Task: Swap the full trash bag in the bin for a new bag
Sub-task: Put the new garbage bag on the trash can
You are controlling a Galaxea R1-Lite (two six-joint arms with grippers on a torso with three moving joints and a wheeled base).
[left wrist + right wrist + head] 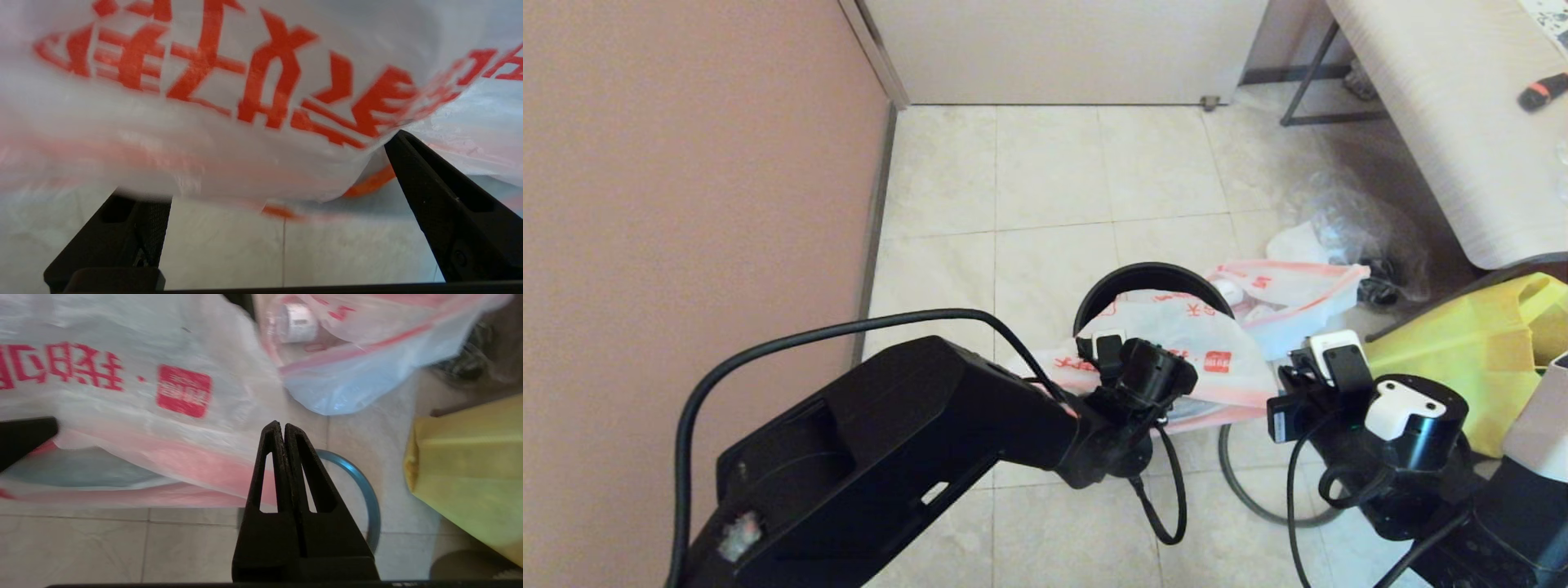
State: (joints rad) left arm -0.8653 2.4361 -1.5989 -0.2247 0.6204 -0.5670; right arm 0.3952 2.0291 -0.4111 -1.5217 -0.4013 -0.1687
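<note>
Around: yellow tote [1486, 359] at 3 o'clock of the bin [1147, 278], grey hoop [363, 490] on the floor at 5 | New bag [1176, 343] draped over the bin | Full trash bag [1290, 298] on the floor at 2 | Left gripper [278, 171] spread wide at new bag's edge, holding nothing | Right gripper [283, 428] closed on new bag's edge, holding it.

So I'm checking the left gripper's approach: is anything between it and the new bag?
Nothing visible. The open left gripper sits right at the new bag's lower edge, which hangs between its fingers, draped over the bin.
</note>
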